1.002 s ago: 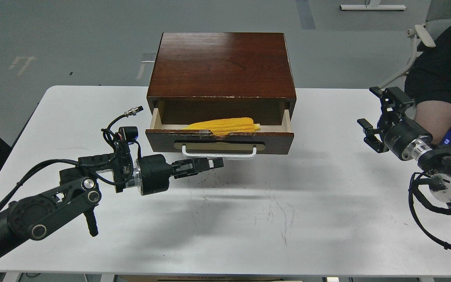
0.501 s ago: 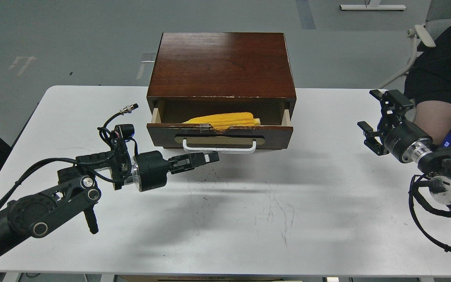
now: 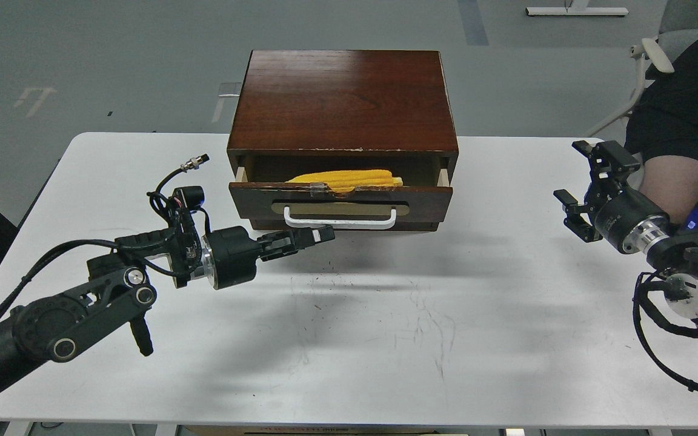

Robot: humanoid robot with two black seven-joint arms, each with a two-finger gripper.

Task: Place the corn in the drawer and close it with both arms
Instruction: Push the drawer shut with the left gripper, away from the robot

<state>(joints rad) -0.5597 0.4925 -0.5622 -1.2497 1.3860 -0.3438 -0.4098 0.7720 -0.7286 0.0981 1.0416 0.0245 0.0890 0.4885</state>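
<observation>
**Corn sitting in a partly open drawer, left gripper at the handle**

Looking down from the head view: the dark red-brown wooden drawer [image 3: 340, 204] with the white bar handle [image 3: 340, 219] on a tan oval plate is still partly open out of its glossy brown wooden cabinet [image 3: 343, 100]. Inside it lies the bright yellow ribbed corn cob [image 3: 349, 177], lengthwise along the drawer, peeking over the chipped top edge of the front. You can only see its upper side; the rest is hidden behind the drawer front.

Cabinet stands at the far middle of a white scuffed table [image 3: 385, 339]. Nothing sits on the table between the arms and the drawer, just scratches and some dark specks. On the right, behind the table edge, there's a person in a black shorts [image 3: 682, 121], bare leg near the right arm.

Black left gripper [image 3: 319, 233] reaches in from the left, fingers pressed together with nothing between them, tip right under the left part of the white handle and right at the drawer front. Can't tell for sure if it's actually touching.

Black right gripper [image 3: 582, 181] hovers over the right side of the table, well apart from the cabinet, fingers spread wide and holding nothing.
</observation>
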